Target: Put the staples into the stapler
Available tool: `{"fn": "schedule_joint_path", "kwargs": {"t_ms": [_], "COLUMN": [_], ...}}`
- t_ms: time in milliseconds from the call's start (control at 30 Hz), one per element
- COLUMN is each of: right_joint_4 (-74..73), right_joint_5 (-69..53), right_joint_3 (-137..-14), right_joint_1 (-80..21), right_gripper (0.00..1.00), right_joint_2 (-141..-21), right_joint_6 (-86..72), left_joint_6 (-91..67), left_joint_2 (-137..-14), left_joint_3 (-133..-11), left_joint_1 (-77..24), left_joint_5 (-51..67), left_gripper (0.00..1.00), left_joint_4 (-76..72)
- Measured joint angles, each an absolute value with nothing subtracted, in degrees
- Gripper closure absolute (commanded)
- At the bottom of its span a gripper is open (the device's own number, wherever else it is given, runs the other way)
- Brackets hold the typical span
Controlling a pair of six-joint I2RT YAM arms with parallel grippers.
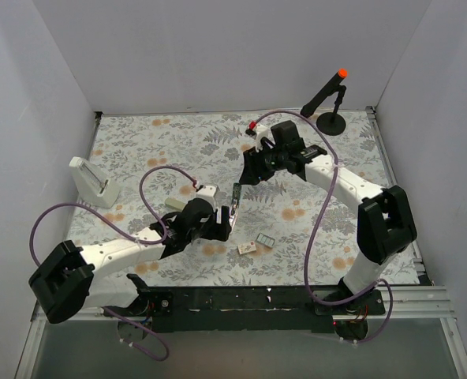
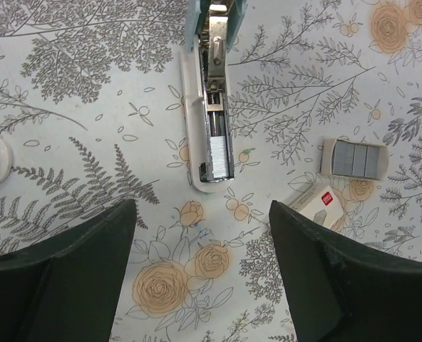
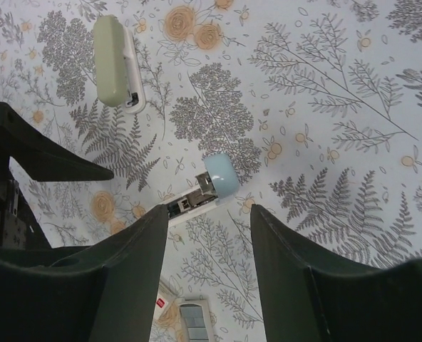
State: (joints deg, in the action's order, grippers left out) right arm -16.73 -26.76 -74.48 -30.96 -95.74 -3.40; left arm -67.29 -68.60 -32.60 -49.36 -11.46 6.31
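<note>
Left gripper (image 2: 202,212) first: it hovers over the table (image 1: 139,142) with the fingers spread wide and nothing between them. Straight ahead of it lies the stapler (image 2: 197,121), swung open, metal channel facing up. There's a silvery block at the channel's end nearest me, but I can't tell whether it's staples or the pusher.

The staples (image 2: 355,158) sit in their small tray (image 2: 326,158) off to the right of the stapler, clear of it. The box (image 2: 318,206) lies just beside the tray, close to my right-hand finger. Seen from above, this whole cluster is mid-table, toward the near edge.

My right gripper (image 3: 209,212) hangs at the stapler's far end, fingers parted and empty. The stapler's pale blue lid shows through the gap below. A pale green stapler (image 3: 115,60) lies well apart.
</note>
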Motion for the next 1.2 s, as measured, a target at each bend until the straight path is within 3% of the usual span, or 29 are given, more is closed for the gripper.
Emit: {"fn": "schedule_joint_path", "kwargs": {"t_ms": [433,1200], "right_joint_4": [-16.08,-15.0], "right_joint_5": [-28.86,-29.78], "right_joint_3": [-76.58,-77.69], "right_joint_1": [-32.6,-32.6], "right_gripper": [0.47,0.51], "right_joint_2": [-102.17,-104.88], "right_joint_6": [-6.31,-7.31], "left_joint_6": [-63.9,-63.44], "left_joint_2": [-75.4,-80.97], "left_joint_3": [-31.29,-31.29], "left_joint_1": [-49.65,-49.84], "left_joint_5": [-7.49,-6.61], "left_gripper": [0.34,0.78], "left_joint_4": [-5.26,-7.01]}}
